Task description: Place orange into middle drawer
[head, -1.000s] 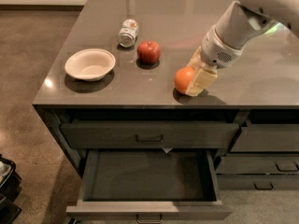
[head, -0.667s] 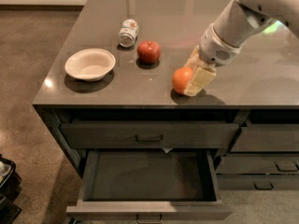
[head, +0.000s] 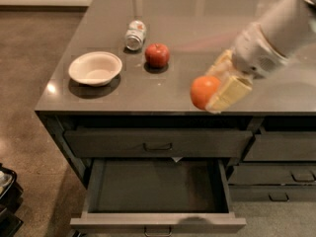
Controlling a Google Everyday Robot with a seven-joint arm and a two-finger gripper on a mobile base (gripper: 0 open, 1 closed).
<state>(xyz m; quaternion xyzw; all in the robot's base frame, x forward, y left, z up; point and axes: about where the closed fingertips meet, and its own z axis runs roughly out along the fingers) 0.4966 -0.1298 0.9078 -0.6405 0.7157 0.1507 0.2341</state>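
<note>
The orange (head: 203, 91) is round and bright, held in my gripper (head: 216, 90) at the front edge of the grey counter (head: 197, 28). The cream fingers (head: 231, 94) close on it from its right side. It hangs lifted off the countertop, above and a little right of the open middle drawer (head: 158, 185). That drawer is wide, dark grey and pulled out, with nothing inside. The white arm (head: 276, 33) reaches in from the upper right.
A red apple (head: 157, 55), a tipped can (head: 135, 34) and a cream bowl (head: 95, 68) stand on the counter's left part. A shut top drawer (head: 158, 143) lies above the open one. Narrower drawers (head: 276, 174) are on the right. Brown floor lies to the left.
My gripper has lifted the orange off the countertop and carried it forward to the counter's front edge, over the open drawer.
</note>
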